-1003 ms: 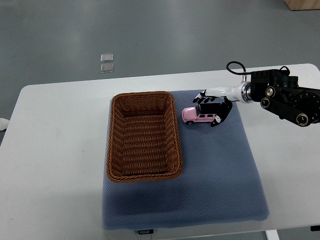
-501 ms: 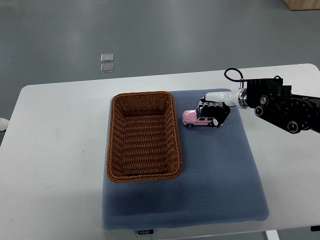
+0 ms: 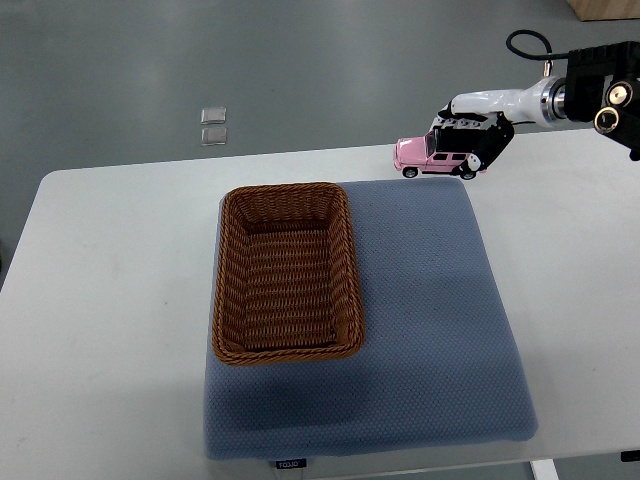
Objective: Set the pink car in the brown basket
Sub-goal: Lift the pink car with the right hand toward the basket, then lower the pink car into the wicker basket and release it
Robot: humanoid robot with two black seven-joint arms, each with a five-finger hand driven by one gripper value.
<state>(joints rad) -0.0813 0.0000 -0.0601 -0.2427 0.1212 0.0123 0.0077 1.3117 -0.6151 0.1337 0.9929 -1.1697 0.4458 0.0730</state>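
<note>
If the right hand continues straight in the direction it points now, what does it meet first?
The right hand, holding the pink car, points toward the picture's left. That way looks free; the brown basket lies lower in the picture, though depth is unclear.

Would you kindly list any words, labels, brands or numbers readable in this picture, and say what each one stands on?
Small black label on the front edge of the blue mat: there is print, but it is too small and blurred to read.
Pink car, held in the right hand: no readable text.
Brown basket: no text.
White table: no text.
</note>
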